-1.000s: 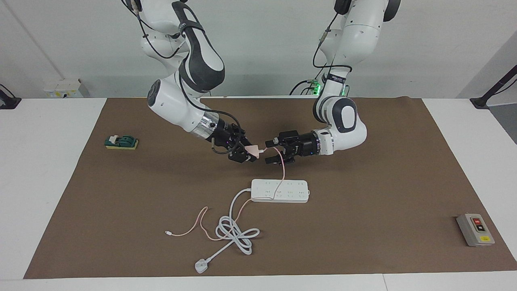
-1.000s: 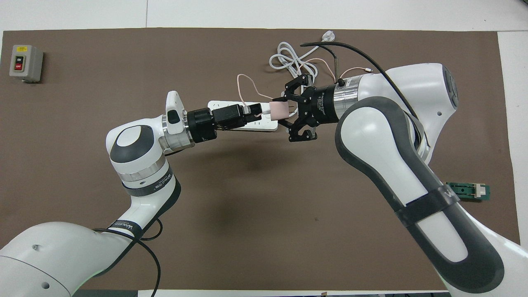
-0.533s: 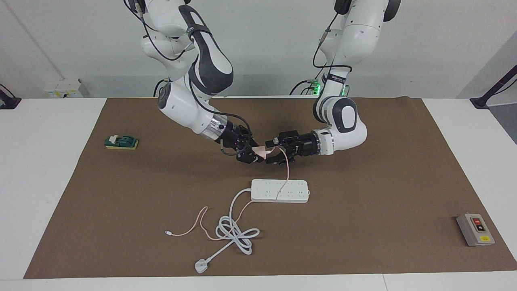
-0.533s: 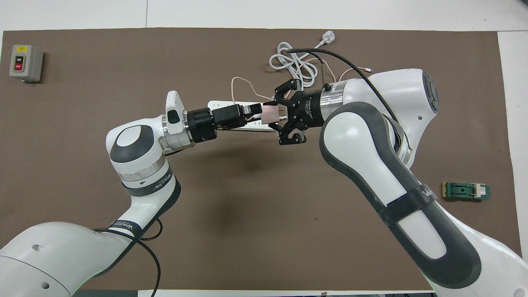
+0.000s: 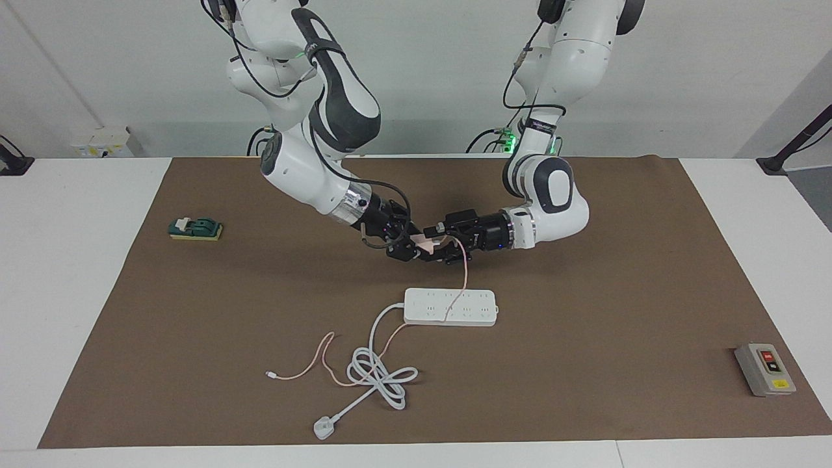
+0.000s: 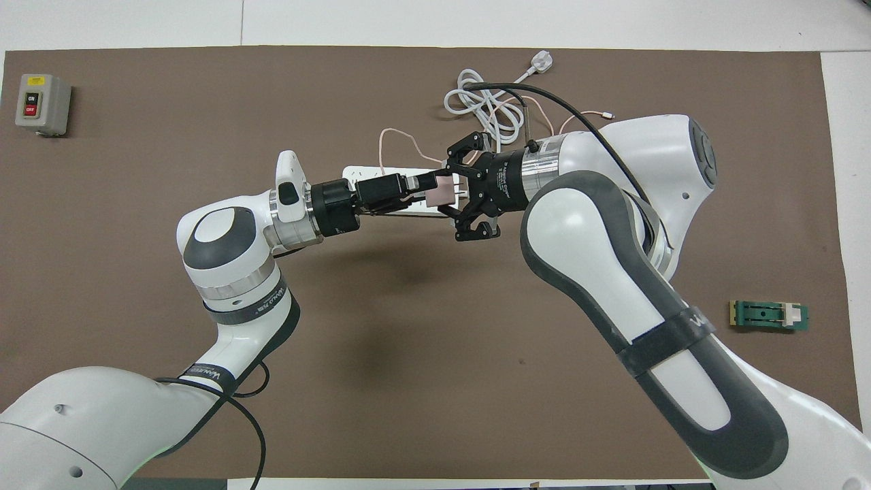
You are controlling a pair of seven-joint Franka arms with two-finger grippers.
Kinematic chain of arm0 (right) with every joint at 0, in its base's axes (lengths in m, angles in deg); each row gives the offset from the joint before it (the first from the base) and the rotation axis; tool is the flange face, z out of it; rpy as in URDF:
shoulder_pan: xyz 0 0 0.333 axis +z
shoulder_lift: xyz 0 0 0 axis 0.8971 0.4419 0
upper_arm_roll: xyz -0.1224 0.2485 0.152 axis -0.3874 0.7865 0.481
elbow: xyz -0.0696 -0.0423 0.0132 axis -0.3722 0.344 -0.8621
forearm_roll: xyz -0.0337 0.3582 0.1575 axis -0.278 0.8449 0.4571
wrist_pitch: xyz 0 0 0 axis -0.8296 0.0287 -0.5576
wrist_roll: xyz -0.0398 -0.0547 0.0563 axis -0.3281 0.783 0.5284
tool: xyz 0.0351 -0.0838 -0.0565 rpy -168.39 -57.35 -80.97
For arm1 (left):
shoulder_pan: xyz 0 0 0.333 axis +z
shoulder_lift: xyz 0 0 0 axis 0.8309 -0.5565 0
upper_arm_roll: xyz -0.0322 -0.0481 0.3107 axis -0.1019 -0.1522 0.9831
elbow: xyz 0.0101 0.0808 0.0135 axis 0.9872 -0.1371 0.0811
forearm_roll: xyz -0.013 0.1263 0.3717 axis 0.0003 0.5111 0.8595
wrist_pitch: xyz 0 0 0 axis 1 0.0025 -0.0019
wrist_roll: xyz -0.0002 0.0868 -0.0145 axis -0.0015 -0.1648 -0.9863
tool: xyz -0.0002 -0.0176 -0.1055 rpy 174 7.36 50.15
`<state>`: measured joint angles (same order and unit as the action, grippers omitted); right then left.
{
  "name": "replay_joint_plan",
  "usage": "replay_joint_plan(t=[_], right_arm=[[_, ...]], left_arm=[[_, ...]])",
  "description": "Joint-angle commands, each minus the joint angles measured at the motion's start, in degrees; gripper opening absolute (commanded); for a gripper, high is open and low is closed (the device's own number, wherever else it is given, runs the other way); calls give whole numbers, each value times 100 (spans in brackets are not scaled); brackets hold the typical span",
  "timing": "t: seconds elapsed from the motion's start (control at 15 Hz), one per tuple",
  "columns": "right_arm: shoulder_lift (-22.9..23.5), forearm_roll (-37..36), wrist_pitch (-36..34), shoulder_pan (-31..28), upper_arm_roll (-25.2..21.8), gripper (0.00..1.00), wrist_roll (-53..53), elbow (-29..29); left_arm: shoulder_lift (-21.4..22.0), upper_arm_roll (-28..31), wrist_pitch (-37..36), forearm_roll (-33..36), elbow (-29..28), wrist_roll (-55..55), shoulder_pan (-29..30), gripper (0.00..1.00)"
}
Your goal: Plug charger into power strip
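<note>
Overhead view, left gripper (image 6: 431,189) now closing around charger (image 6: 441,194)

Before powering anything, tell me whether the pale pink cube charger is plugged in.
Out: pale pink cube charger is held above the table, long white power strip apart.

- Both grippers (image 5: 430,247) meet around the charger (image 5: 426,244) above the mat (image 5: 585,364).
- The pink cable (image 5: 464,273) drapes over the strip (image 5: 451,307); open mat lies toward the left arm's end.
</note>
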<state>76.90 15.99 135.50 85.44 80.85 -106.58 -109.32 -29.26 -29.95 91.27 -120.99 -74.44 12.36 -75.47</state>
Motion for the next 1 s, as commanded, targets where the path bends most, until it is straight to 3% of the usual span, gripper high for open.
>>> replay_joint_plan(t=[0.0,0.13,0.27,0.33,0.6,0.67,0.73,0.93], right_arm=[[43,139,52,-13,17,0,-25,74],[52,157,52,-13,17,0,-34,74],[43,262,52,-13,17,0,-34,74],[43,262,52,-13,17,0,-34,74],[43,280,52,-13,17,0,-104,109],[52,280,87,-30,17,70,-244,101],[43,271,148,-39,17,100,-297,109],[43,271,114,-109,8,100,-289,118]], left_arm=[[-1,32,-55,11,-27,102,-23,68],[-1,40,-55,11,-36,180,-23,47],[-1,40,-63,38,-45,234,-15,7],[-1,40,-63,46,-45,304,-15,0],[-1,49,-90,64,-27,348,20,0],[-1,40,-90,64,-27,348,29,0],[-1,49,-90,64,-18,348,29,0],[-1,40,-81,64,-18,366,38,0]])
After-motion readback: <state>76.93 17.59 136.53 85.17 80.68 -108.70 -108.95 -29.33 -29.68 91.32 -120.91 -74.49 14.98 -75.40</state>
